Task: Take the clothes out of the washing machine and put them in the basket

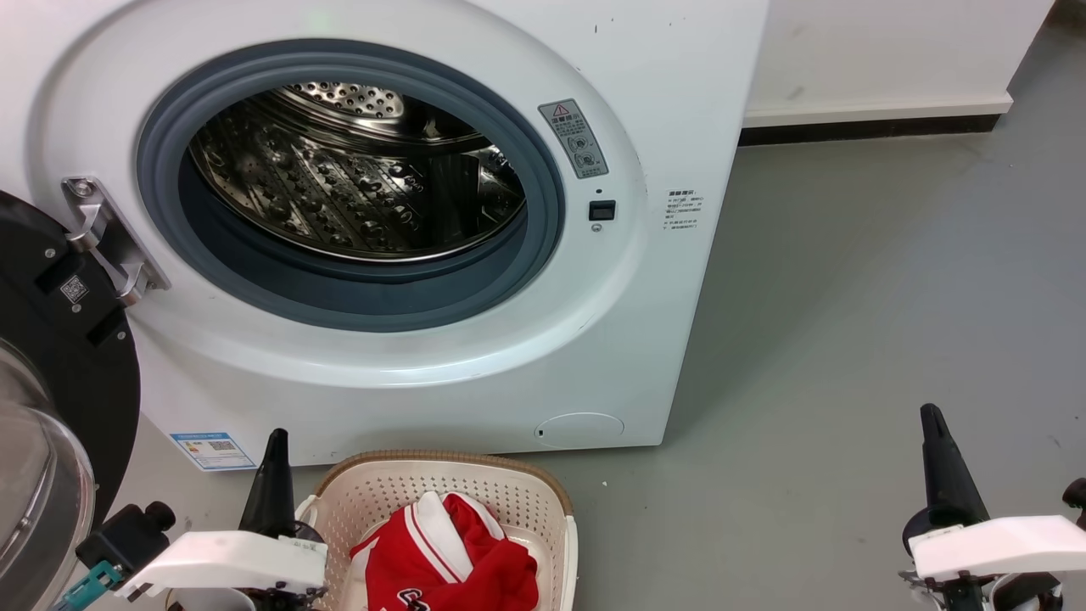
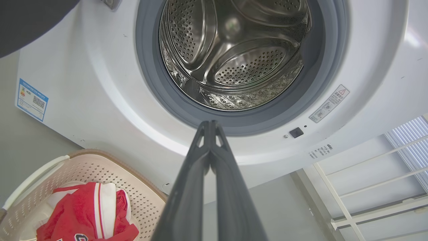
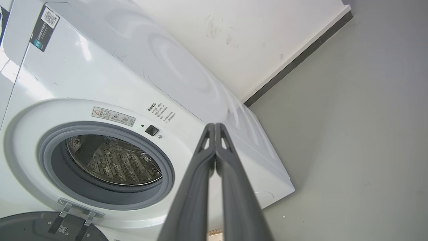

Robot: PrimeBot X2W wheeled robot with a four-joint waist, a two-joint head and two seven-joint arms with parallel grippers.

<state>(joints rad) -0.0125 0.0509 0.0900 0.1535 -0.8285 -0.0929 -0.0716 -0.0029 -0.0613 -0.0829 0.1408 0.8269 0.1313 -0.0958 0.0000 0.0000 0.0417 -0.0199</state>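
Two grippers are hanging low before one washing machine (image 1: 645,110); the left gripper (image 1: 276,445) is pressing its two dark fingers together tip to tip with no cloth between them, and the right gripper (image 1: 932,420) is doing the same; both are pointing toward the machine's front. One cream basket (image 1: 509,496) with a brown rim is sitting on the grey floor (image 1: 848,339) just to the right of the left gripper and well to the left of the right gripper; one heap of red clothes (image 1: 441,560) with white stripe trim is lying inside it, below and right of the left fingertips; how many garments are making up the heap I cannot tell. Ahead of and above the left gripper, one grey gasket (image 1: 543,212) is ringing one perforated steel drum (image 1: 339,195); one black-rimmed glass door (image 1: 51,339) is hanging open to the left of the left gripper on one metal hinge (image 1: 110,238). One blue label (image 1: 212,450) is showing just left of the left fingertips; one warning sticker (image 1: 575,137) is sitting beside the porthole, far ahead of the right gripper and to its left.
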